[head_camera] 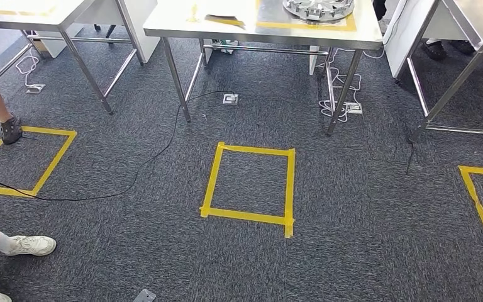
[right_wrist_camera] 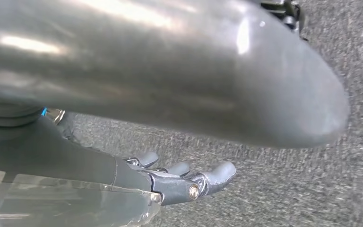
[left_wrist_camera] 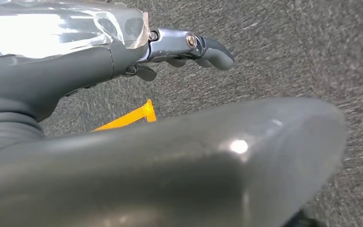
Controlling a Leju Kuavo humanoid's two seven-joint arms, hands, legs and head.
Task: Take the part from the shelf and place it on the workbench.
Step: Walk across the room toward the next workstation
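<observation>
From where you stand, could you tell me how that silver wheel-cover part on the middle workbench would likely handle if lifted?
The wheel-cover part looks stiff, since its spoked rim holds shape. It is probably light, being thin and open. Lying flat, it seems unlikely to roll.

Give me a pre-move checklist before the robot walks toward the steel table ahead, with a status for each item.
1. Left hand empty: ok, fingers extended over carpet, holding nothing.
2. Right hand empty: ok, fingers apart, nothing in them.
3. Part located: ok, a silver wheel-like part lies on the middle steel table, within yellow tape.
4. Walking path: not ok, a black cable trails across the carpet to the left of the yellow floor square.
5. People clear: not ok, a person's white shoe and another foot stand at the left.
6. Shelf position: cannot tell.
</observation>
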